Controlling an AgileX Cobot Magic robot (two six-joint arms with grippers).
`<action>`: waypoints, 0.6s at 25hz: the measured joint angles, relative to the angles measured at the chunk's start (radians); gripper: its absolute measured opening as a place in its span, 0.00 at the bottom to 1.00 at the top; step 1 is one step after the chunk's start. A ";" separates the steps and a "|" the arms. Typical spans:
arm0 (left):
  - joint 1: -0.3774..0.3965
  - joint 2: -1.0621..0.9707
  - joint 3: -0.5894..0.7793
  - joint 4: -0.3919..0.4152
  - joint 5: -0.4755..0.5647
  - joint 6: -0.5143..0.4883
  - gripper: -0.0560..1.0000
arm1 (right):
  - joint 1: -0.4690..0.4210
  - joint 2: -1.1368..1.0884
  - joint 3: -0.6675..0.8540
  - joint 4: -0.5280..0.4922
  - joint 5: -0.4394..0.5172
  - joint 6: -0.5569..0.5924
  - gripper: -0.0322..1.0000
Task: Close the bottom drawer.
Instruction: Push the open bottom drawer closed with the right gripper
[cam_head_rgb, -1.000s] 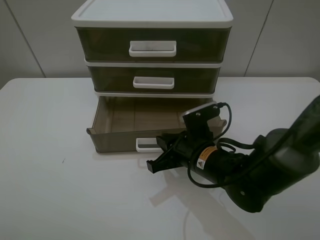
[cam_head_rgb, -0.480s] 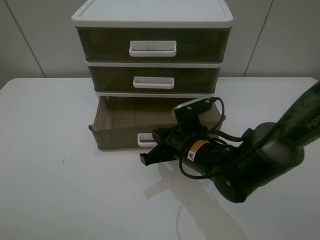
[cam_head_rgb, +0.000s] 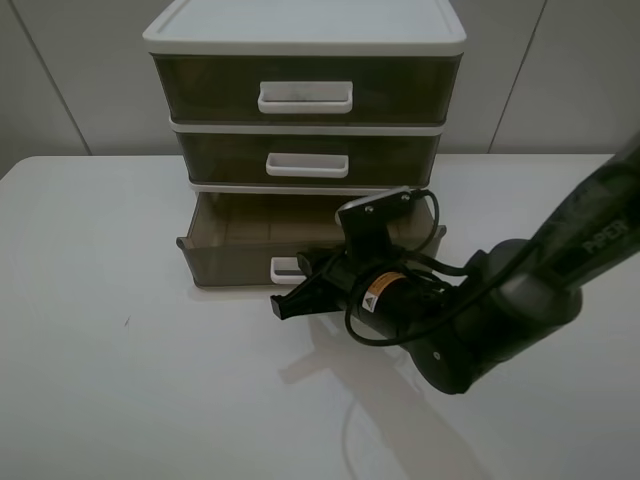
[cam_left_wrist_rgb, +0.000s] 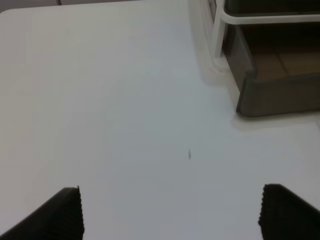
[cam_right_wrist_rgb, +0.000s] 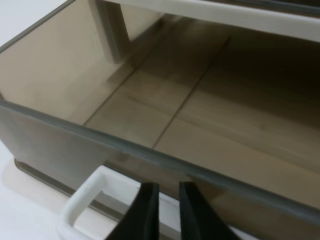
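Note:
The bottom drawer (cam_head_rgb: 228, 262) is smoky-brown and translucent, and it stands part-way out of the three-drawer unit (cam_head_rgb: 305, 120). Its small white loop handle (cam_head_rgb: 284, 268) faces me. My right gripper (cam_head_rgb: 301, 280) is shut with nothing in it, and its fingertips are against the drawer front at the handle. In the right wrist view the two fingers (cam_right_wrist_rgb: 148, 207) sit close together just below the drawer's rim (cam_right_wrist_rgb: 75, 131), beside the handle (cam_right_wrist_rgb: 80, 202). The drawer is empty inside. My left gripper (cam_left_wrist_rgb: 172, 212) is open over bare table, apart from the drawer's corner (cam_left_wrist_rgb: 272, 95).
The unit stands at the back of a white table (cam_head_rgb: 120, 380) against a grey wall. The middle drawer (cam_head_rgb: 308, 160) and top drawer (cam_head_rgb: 305, 92) are shut. The right arm's body (cam_head_rgb: 470, 320) lies across the table at the front right.
The bottom drawer has slid back into the unit by a short way. My right gripper has moved with it, toward the unit and a little to the left.

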 joint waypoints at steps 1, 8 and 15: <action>0.000 0.000 0.000 0.000 0.000 0.000 0.73 | 0.000 0.000 -0.006 0.005 0.008 -0.004 0.05; 0.000 0.000 0.000 0.000 0.000 0.000 0.73 | 0.000 0.006 -0.024 0.057 0.016 -0.042 0.05; 0.000 0.000 0.000 0.000 0.000 0.000 0.73 | 0.000 0.035 -0.066 0.124 -0.005 -0.105 0.05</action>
